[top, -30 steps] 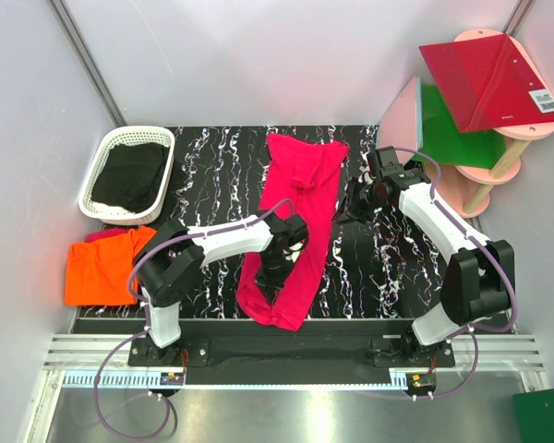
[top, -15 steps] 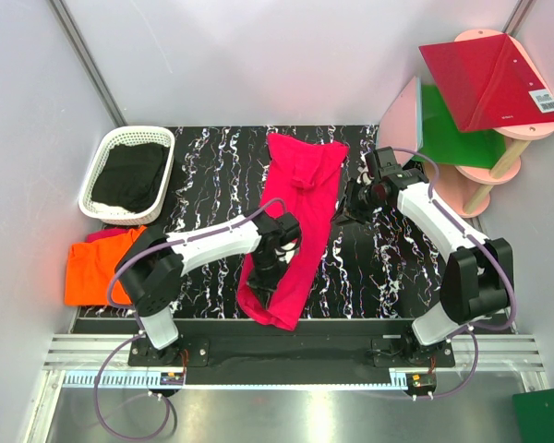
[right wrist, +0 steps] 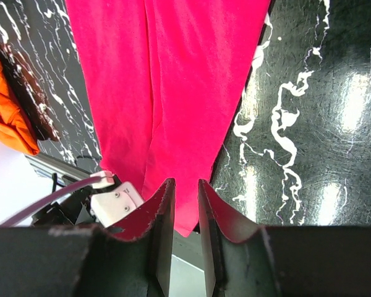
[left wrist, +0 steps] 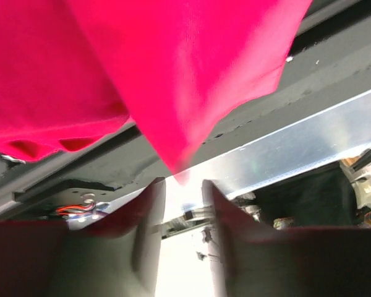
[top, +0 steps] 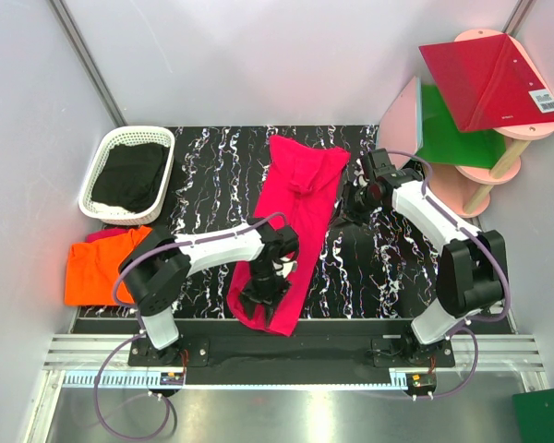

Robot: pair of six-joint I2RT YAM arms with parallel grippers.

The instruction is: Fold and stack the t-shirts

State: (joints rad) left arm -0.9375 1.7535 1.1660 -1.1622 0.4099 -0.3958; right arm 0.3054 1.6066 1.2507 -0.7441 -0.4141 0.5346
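**Pink shirt strung down the middle, left fingers let go**

Checking in from the remote desk. The black marbled table (top: pixel 203 185) fills most of my overhead view.

The pink shirt (top: pixel 295 221) is the biggest thing on it. It's folded into a long narrow strip that runs from the far edge down the centre, and its near end droops over the front lip of the table.

Off the far right corner there's a pink stand (top: pixel 489 171) holding a red panel (top: pixel 489 78), with a green panel (top: pixel 452 138) under it.

The orange shirt (top: pixel 97 268) sits bunched at the near left corner. It's well apart from the pink one and just on my side of the white basket (top: pixel 138 130). The basket has some dark cloth (top: pixel 129 175) in it.

The left gripper (left wrist: pixel 180 192) is over the near end of the pink shirt. In its wrist view the fingers (left wrist: pixel 149 210) are spread, with daylight between them. A corner of the pink cloth hangs right at the tips, but nothing is clamped, so I'd call that hand released.

The right gripper (top: pixel 354 198) is beside the right edge of the pink shirt, about halfway up the table. Its fingers (right wrist: pixel 164 204) are close together with only a thin slit between them, and pink shows through the slit. Honestly I can't tell whether it's pinching the cloth or just looking past it.
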